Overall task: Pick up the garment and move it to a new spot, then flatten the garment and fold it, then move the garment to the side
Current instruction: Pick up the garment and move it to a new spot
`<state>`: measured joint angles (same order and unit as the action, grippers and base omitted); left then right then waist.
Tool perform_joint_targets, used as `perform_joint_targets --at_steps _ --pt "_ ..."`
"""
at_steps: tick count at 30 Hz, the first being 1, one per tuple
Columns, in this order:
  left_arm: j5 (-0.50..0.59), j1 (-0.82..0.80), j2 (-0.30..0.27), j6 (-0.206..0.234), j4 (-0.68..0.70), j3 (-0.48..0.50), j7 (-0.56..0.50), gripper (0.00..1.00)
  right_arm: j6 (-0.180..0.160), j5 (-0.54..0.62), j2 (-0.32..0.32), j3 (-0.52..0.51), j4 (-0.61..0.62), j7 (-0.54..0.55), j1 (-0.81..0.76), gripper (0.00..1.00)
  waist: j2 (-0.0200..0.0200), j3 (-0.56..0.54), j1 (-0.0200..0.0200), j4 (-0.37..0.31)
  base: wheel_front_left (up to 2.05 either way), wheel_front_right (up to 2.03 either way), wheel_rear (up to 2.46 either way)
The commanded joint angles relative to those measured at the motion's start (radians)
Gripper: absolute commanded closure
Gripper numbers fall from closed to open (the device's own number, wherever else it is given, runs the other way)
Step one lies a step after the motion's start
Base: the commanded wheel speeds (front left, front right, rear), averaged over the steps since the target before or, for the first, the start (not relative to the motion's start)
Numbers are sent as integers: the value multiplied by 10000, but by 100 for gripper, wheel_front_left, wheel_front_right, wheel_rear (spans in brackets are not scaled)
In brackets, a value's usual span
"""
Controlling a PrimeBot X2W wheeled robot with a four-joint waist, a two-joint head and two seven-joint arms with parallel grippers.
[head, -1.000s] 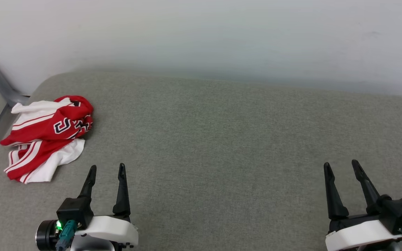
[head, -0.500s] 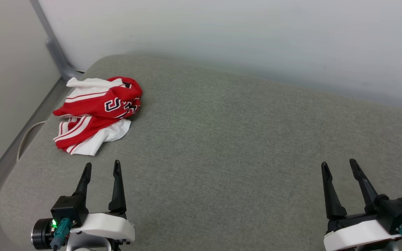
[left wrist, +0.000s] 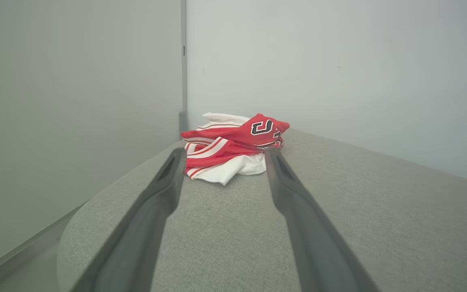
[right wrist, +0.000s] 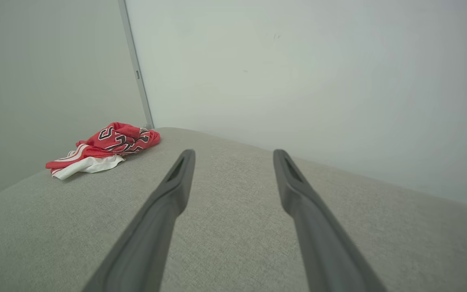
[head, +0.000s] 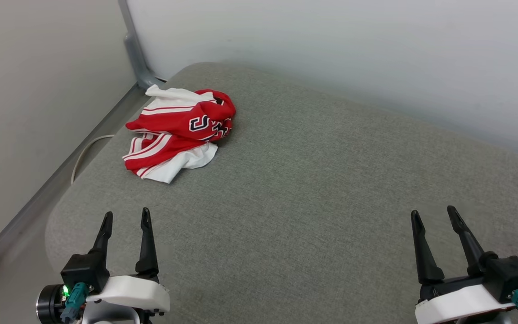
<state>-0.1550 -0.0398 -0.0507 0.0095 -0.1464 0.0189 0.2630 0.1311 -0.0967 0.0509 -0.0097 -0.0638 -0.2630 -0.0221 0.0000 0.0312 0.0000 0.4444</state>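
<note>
"Far left on the grey cushion [head: 308, 202], the garment [head: 180, 128] lies crumpled. Grippers?"

"Left gripper [head: 126, 212] and right gripper [head: 432, 210] gape wide, empty, well short of it. Looks soft, light, floppy; I'd pinch a raised red fold."

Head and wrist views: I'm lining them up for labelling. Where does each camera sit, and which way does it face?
Head view: on the head, facing forward and down at the grey cushion; the left gripper and right gripper, both open, show at the bottom.
Left wrist view: on the left wrist, facing the garment, framed by the left fingers.
Right wrist view: on the right wrist, facing the wall past the right fingers.
Shared: all three show the garment in the cushion's corner.
</note>
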Motion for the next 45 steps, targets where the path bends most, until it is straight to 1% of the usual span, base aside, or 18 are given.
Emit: perform_joint_targets --at_steps 1,8,11,13,15,20,23,25,27,30,32,34,37,39,41,42,43,45 --pt "-48 77 8 49 3 34 28 0 -7 -1 -13 -4 21 -28 -61 0 0 27 0 140 0 0 0" --pt "-116 125 7 81 5 67 28 0 -7 58 -13 -2 34 -28 64 0 0 106 0 335 0 0 0" --pt "-130 73 7 134 -10 94 28 0 -7 75 -13 45 32 -28 121 0 0 138 0 261 0 0 0" --pt "-119 -24 7 93 -31 158 28 0 -7 98 -13 85 14 -28 159 0 0 167 0 161 0 0 0" --pt "-51 -218 7 -38 -25 294 28 0 -7 141 -13 92 44 -28 215 0 0 255 0 27 0 0 0" --pt "76 -1130 -25 -598 -129 922 28 0 -7 421 -13 122 197 -27 487 0 0 745 0 -393 0 0 0" --pt "-37 -2078 -242 -930 -246 1496 26 0 -7 693 -13 146 305 -28 760 0 0 1299 0 -729 0 0 0" --pt "-130 -2785 -384 -1065 -332 1877 26 0 -7 893 -13 112 410 -28 988 0 0 1712 0 -930 0 0 0" --pt "-283 -3556 -707 -1198 -505 2283 26 0 -7 1094 -12 37 526 -28 1223 0 0 2141 0 -1130 0 0 0" --pt "-556 -4567 -1054 -1327 -834 2494 26 0 -7 1330 -12 -57 705 -28 1498 0 0 2721 0 -1380 0 0 0" --pt "-474 -5146 -1573 -1371 -1058 2475 28 0 -7 1489 -12 -113 847 -27 1655 0 0 3072 0 -1520 0 0 0" --pt "-623 -5720 -1926 -1376 -1325 2381 26 0 -7 1635 -12 -146 1003 -28 1795 0 0 3404 0 -1626 0 0 0" --pt "-1206 -6456 -2532 -1392 -1980 1868 26 0 -7 1816 -12 -252 1205 -27 1930 0 0 3764 0 -1727 0 0 0" --pt "-1797 -6879 -3132 -1386 -2583 1432 -121 0 -7 1878 -12 -325 1347 -28 2019 0 0 3996 0 -1787 0 0 0" --pt "-2522 -7274 -3541 -1388 -3007 956 -529 0 -7 1955 -13 -354 1497 -28 2107 0 0 4198 0 -1859 0 0 0" --pt "-2883 -7421 -3830 -1390 -3255 700 -913 0 -7 2010 -12 -372 1563 -27 2141 0 0 4292 0 -1897 0 0 0" --pt "-2883 -7421 -3830 -1390 -3255 700 -913 0 -7 2010 -12 -372 1563 -27 2141 0 0 4292 0 -1897 0 0 0" --pt "-3648 -7753 -4381 -1390 -3575 216 -1586 0 -7 2081 -12 -399 1685 -27 2211 0 0 4485 0 -1965 0 0 0"
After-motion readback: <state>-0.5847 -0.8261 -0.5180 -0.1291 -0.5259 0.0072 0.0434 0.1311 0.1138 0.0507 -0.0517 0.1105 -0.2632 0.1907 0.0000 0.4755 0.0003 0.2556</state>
